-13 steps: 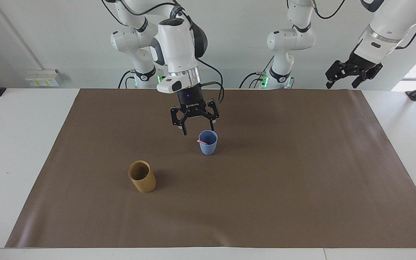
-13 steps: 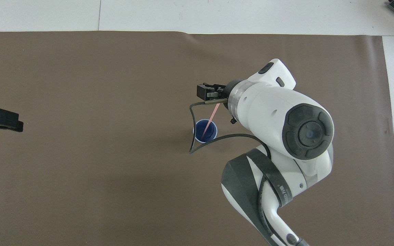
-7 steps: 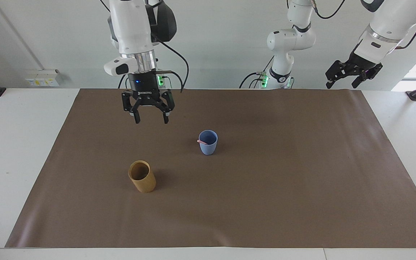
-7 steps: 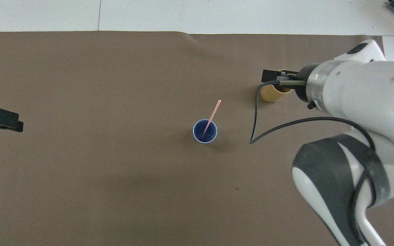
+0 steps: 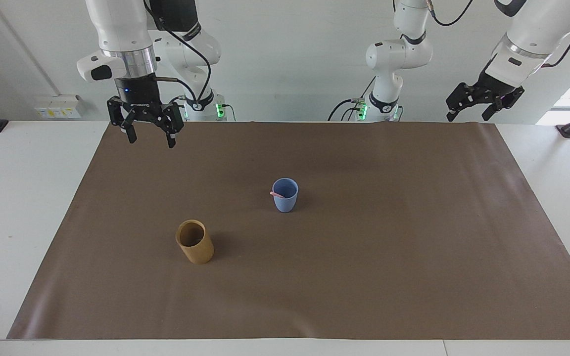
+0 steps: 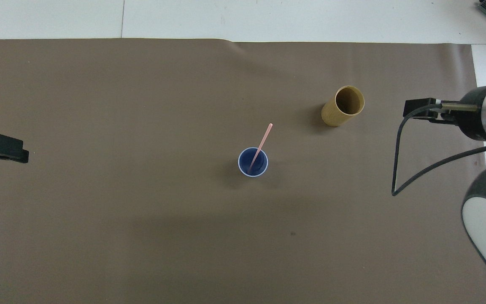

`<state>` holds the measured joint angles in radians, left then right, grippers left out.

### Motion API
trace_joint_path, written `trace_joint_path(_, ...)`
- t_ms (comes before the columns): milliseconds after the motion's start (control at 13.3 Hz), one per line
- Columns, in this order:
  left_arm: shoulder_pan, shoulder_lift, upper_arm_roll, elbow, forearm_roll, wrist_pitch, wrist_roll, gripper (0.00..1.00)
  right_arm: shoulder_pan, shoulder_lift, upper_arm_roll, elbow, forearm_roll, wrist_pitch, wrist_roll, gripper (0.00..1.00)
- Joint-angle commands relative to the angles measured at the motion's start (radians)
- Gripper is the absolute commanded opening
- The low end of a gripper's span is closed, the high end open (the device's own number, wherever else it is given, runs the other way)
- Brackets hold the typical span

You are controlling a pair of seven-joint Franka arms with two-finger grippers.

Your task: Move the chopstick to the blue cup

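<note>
Chopstick (image 6: 261,145) stands in the blue cup (image 5: 285,195), leaning on its rim: transfer looks done. Your right gripper (image 5: 148,137) hangs open, empty, over the mat's corner; left gripper (image 5: 468,114) waits open. Park both.

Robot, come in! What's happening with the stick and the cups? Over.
Both pincers open and empty: right pincer raised over the mat's edge, left pincer waiting. Chopstick leaning in blue cup. Tan cup apart, nothing blocking.

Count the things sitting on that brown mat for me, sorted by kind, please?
Cups: 2, a small light blue cup and a tan-brown cylindrical cup.
Sticks: 1, a thin light pink chopstick standing tilted in the blue one.
Total: 3.
</note>
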<state>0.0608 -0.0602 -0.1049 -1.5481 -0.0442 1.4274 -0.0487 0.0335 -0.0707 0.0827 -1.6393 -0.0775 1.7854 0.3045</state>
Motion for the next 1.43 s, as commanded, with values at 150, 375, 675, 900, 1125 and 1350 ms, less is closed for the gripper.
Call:
trace_joint_path(150,0.014,-0.009,-0.004,0.006,-0.011,-0.019,0.013,1.0,-0.063,0.089,-0.018,0.175,0.111,-0.182,-0.01,1.0)
trace_joint_path(375,0.014,-0.009,-0.004,0.006,-0.011,-0.019,0.012,1.0,-0.061,0.117,-0.021,0.237,0.105,-0.239,-0.015,1.0)
trace_joint_path(675,0.014,-0.009,-0.005,0.006,-0.011,-0.019,0.013,1.0,-0.058,0.077,-0.024,0.205,0.105,-0.247,-0.119,1.0)
trace_joint_path(900,0.014,-0.009,-0.005,0.006,-0.011,-0.019,0.012,1.0,-0.06,0.052,-0.026,0.155,0.076,-0.222,-0.189,1.0)
trace_joint_path(1125,0.014,-0.009,-0.004,0.006,-0.011,-0.019,0.013,1.0,-0.055,0.034,-0.023,0.13,0.085,-0.224,-0.154,1.0)
trace_joint_path(1350,0.014,-0.009,-0.004,0.006,-0.011,-0.019,0.013,1.0,-0.049,0.003,-0.021,0.081,0.088,-0.228,-0.117,1.0)
